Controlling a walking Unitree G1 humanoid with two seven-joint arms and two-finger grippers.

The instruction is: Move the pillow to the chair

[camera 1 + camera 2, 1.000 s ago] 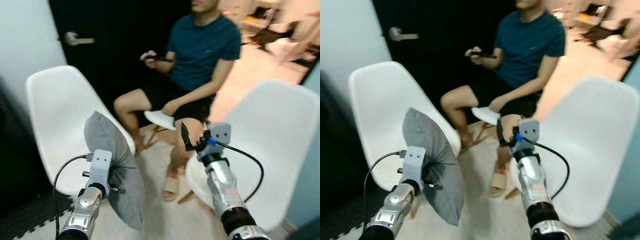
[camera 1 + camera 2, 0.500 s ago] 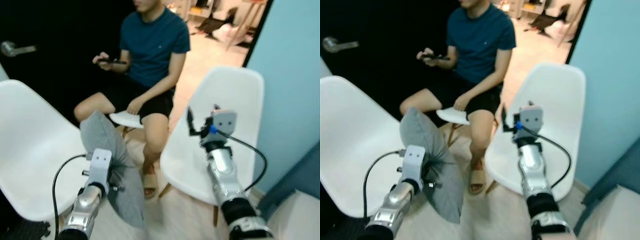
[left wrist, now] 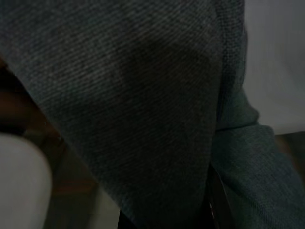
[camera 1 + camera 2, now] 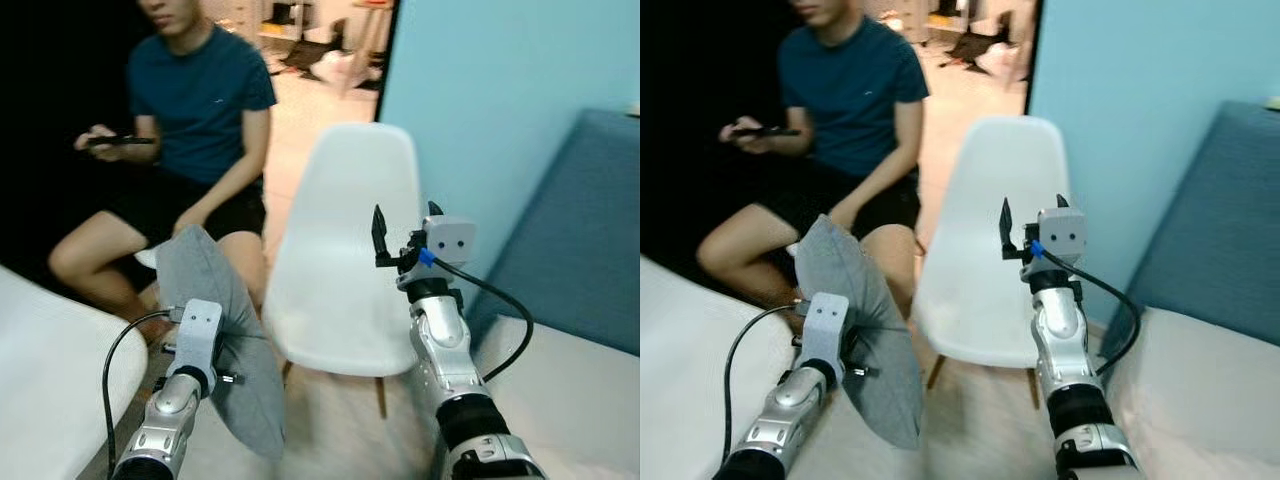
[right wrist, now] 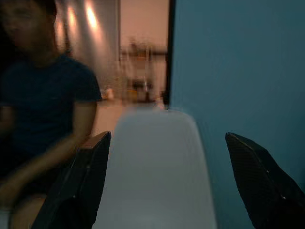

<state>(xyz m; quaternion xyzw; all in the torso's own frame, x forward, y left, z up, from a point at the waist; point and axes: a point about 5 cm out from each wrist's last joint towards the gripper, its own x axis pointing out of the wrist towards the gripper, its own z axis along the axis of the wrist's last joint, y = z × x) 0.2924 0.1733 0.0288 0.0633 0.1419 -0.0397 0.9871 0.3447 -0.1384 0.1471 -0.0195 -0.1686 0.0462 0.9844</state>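
Step in hand: carrying. Grey pillow (image 4: 225,350) hangs pinched in the left gripper (image 4: 215,352), left of the white chair (image 4: 340,270). Right gripper (image 4: 405,225): jaws spread, empty, raised before the chair. Seated person (image 4: 190,130) nearby. Next: swing pillow over seat, lower, release.

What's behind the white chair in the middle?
Behind the white chair stands a light blue wall, and beside that an opening into a bright room. The chair's back covers the wall's foot, so what lies there can't be seen.
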